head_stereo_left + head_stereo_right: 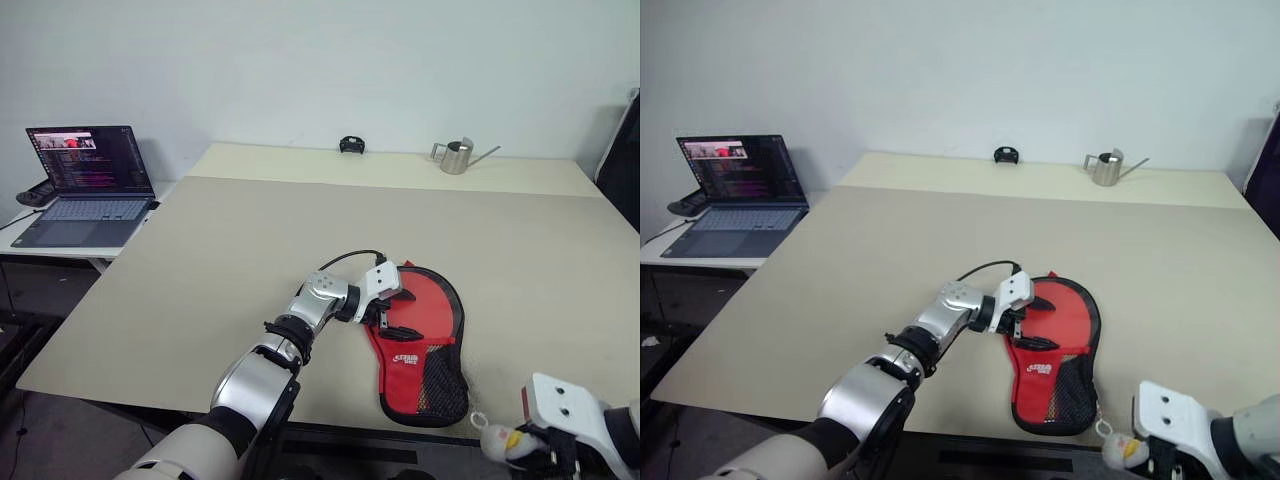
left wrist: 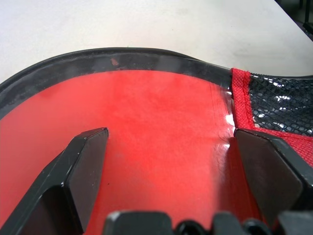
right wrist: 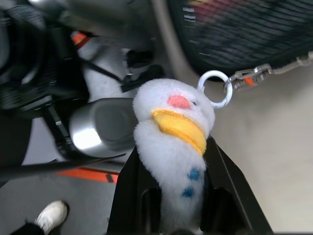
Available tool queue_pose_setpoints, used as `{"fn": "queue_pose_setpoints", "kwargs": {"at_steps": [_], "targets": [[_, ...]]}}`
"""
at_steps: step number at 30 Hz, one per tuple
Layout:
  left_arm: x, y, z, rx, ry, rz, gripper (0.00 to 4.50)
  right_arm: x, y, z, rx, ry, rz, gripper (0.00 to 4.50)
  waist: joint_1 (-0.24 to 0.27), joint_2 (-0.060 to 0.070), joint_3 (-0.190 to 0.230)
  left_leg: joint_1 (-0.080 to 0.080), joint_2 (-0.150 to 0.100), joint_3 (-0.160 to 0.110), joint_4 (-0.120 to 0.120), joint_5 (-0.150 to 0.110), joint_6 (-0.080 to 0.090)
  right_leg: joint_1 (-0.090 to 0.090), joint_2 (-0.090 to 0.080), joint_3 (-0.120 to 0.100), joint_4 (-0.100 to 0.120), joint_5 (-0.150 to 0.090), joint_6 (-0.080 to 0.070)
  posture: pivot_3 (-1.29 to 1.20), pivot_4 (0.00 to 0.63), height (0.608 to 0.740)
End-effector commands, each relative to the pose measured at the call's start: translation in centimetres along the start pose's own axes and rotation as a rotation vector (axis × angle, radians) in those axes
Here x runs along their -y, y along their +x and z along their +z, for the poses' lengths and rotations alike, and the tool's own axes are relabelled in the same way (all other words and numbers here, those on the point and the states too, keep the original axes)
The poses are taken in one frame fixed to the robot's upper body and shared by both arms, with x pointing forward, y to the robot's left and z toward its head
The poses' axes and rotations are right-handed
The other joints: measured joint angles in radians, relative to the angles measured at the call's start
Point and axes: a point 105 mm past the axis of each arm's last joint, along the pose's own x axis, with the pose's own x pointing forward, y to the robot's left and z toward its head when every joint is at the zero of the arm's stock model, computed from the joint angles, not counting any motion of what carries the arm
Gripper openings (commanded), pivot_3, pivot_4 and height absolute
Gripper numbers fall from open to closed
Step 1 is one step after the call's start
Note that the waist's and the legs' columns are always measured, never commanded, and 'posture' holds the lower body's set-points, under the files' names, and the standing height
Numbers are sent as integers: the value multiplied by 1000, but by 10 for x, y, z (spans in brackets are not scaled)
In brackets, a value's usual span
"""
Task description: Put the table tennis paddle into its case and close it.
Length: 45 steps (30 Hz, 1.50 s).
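One case (image 1: pixel 425 345), red side up with mesh pocket toward the near tabletop (image 1: pixel 250 260) edge. Left pincer (image 1: pixel 393 314) spread wide, fingers pressing on its red face, gripping nothing. Right pincer (image 3: pixel 171 196), off the near edge, clamped on one white plush charm (image 3: pixel 171 142); its ring and clip seen close in the wrist view. Farther off: one laptop (image 1: pixel 85 185), one metal watering can (image 1: pixel 458 156), one small black object (image 1: pixel 351 145).
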Motion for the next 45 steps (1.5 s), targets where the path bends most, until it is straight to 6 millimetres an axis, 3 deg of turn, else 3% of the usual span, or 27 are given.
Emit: {"fn": "queue_pose_setpoints", "kwargs": {"at_steps": [1,19,24,29,40,45], "targets": [[18,5,-33,-101,-82,-62,4500,-16,1,9,3,-72,70,456,0,0,0,0,0,0,0,0,0,0,0,0,0,0,0,0,150,740],[17,7,-32,-114,-63,-60,4500,-60,28,30,132,-178,315,439,0,-3,-2,0,0,0,0,0,0,1,0,0,0,0,0,0,150,740],[17,7,-31,-116,-61,-59,4500,-62,33,34,151,-189,311,438,0,-4,-3,0,0,-1,0,0,0,1,-1,-1,-1,0,0,0,150,740],[16,7,-31,-117,-57,-57,4500,-46,41,37,135,-216,206,438,0,-5,-5,0,0,-1,0,0,0,1,-3,-1,-1,0,0,0,150,740],[14,7,-31,-114,-56,-41,4500,-28,41,48,175,-172,133,4063,0,-7,-6,0,0,-2,0,0,0,1,-4,-1,-1,0,0,0,150,740],[14,8,-30,-109,-55,-36,4500,-22,35,58,248,-137,112,4063,0,-7,-7,1,0,-2,0,0,0,1,-4,-1,-1,0,0,0,150,740]]}}
